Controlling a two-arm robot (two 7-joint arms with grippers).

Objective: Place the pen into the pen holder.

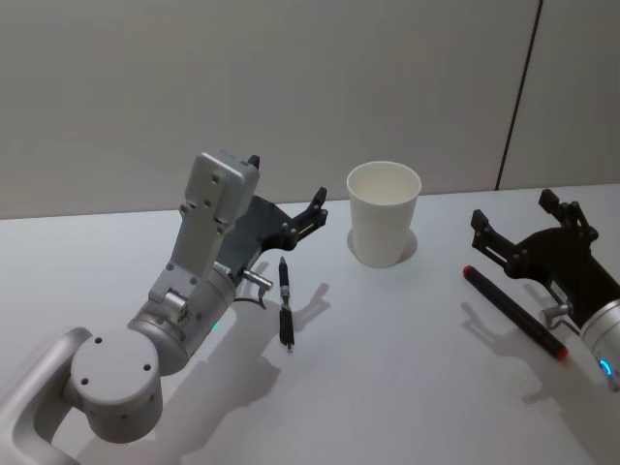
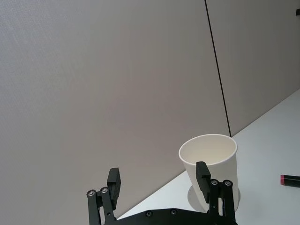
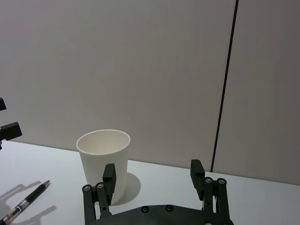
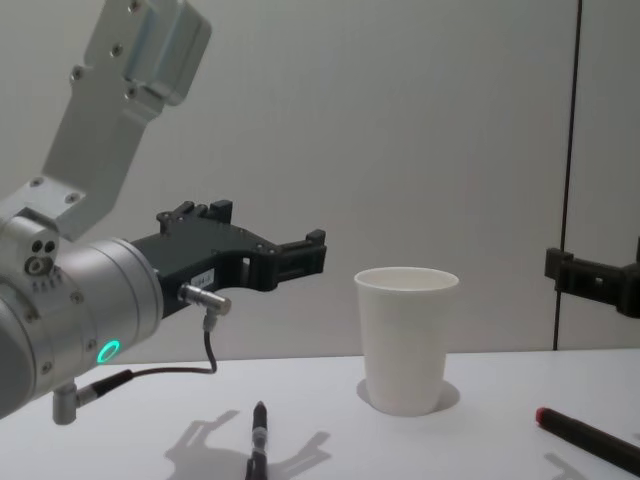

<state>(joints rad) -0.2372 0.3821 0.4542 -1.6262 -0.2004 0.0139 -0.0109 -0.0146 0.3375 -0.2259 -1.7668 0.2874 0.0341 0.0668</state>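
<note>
— What is on the left?
— The left gripper [image 1: 288, 184] hangs above the white table [image 1: 387, 407], its two black fingers spread wide with nothing between them. On the table just below it lies the pen [image 1: 286, 302].

— What does the pen look like, and how does it lie?
— It is slim and black with a pale band near the middle. It lies flat, its long axis running from near the robot towards the back wall, and its slimmer end seems to be the far one. It is left of the cup and apart from it.

— And the cup?
— The cup [image 1: 383, 228] is plain white paper, tapered, with a rolled rim, standing upright near the middle of the table. What shows of its inside is bare white paper; its bottom cannot be seen.

— What is on the right?
— A black marker [image 1: 513, 312] with red ends lies flat on a slant. The right gripper [image 1: 514, 209] hangs just above it, fingers spread apart and holding nothing.
</note>
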